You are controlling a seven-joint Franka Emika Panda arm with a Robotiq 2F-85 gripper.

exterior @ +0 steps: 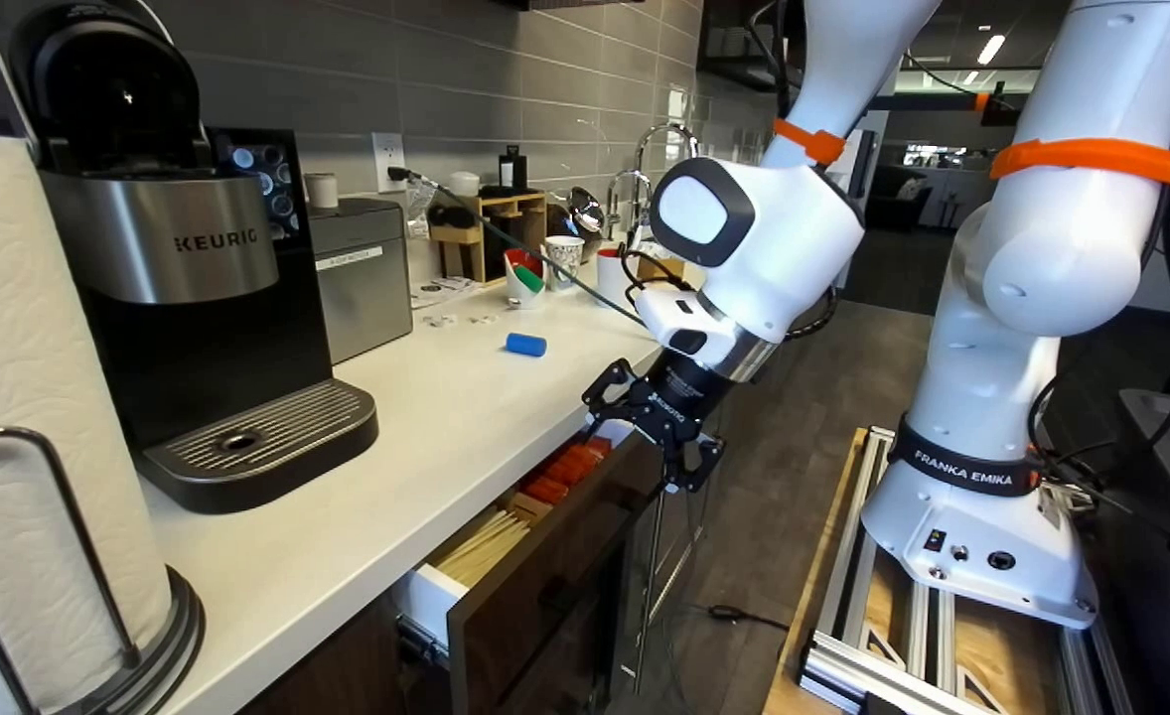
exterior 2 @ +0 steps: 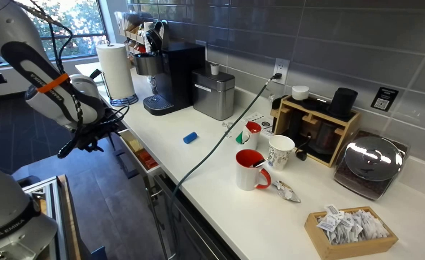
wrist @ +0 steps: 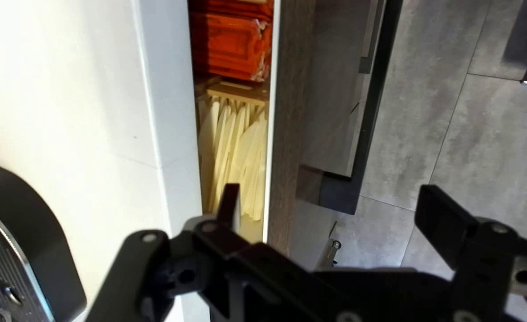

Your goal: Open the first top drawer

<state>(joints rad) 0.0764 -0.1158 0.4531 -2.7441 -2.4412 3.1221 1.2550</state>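
The top drawer (exterior: 545, 586) stands partly open, with its dark brown front pulled out from under the counter and a white side wall showing. It also shows in an exterior view (exterior 2: 152, 171) and in the wrist view (wrist: 292, 112). Inside are pale wooden sticks (wrist: 234, 147) and red-orange packets (wrist: 230, 44). My gripper (exterior: 630, 462) is open and empty, above the drawer's front edge. In the wrist view, the gripper (wrist: 329, 197) has one finger over the drawer's inside and one over the floor, straddling the front panel. I cannot tell whether it touches the panel.
The white counter (exterior: 446, 417) overhangs the drawer. On it stand a coffee machine (exterior: 198, 238), a paper towel roll (exterior 2: 115, 72), a blue cylinder (exterior: 525, 345) and a red-and-white mug (exterior 2: 246, 178). A cable (exterior 2: 214, 149) crosses the counter and hangs over its edge.
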